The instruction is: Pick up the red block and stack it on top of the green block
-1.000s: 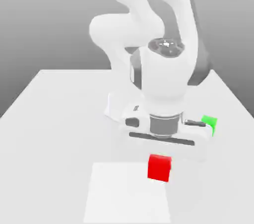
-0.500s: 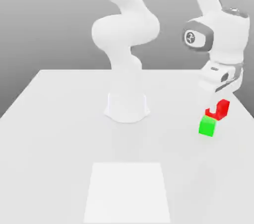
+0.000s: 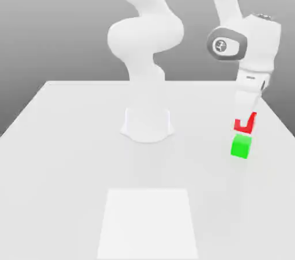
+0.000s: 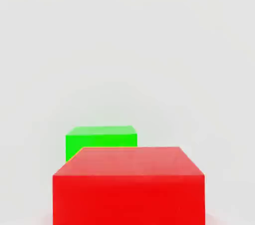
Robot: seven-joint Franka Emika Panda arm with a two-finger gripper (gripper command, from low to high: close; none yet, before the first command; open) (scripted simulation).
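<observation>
Now the small glossy bright red cube (image 3: 244, 124) hangs in the air, clamped between the closed fingers of the white two-finger pincer (image 3: 245, 122) at the exterior view's right. Just beneath it stands the small bright green cube (image 3: 241, 146) on the flat white bench (image 3: 69, 155); whether a sliver of space parts the two cubes or they touch cannot be told from that view. Part of the red cube is hidden behind a white finger, so that it reads as an L-shaped patch of red.

On the hand view the red cube (image 4: 128, 185) looms close, its lower part cut off by the picture's edge. The green cube (image 4: 101, 139) sits behind it, mostly covered, with its top face and a strip of one side showing.

A paler square patch (image 3: 148, 224) lies on the bench near the front, well apart from both cubes. The white arm's round base (image 3: 147, 123) stands mid-bench, and the arm's upper links run out of the picture.
</observation>
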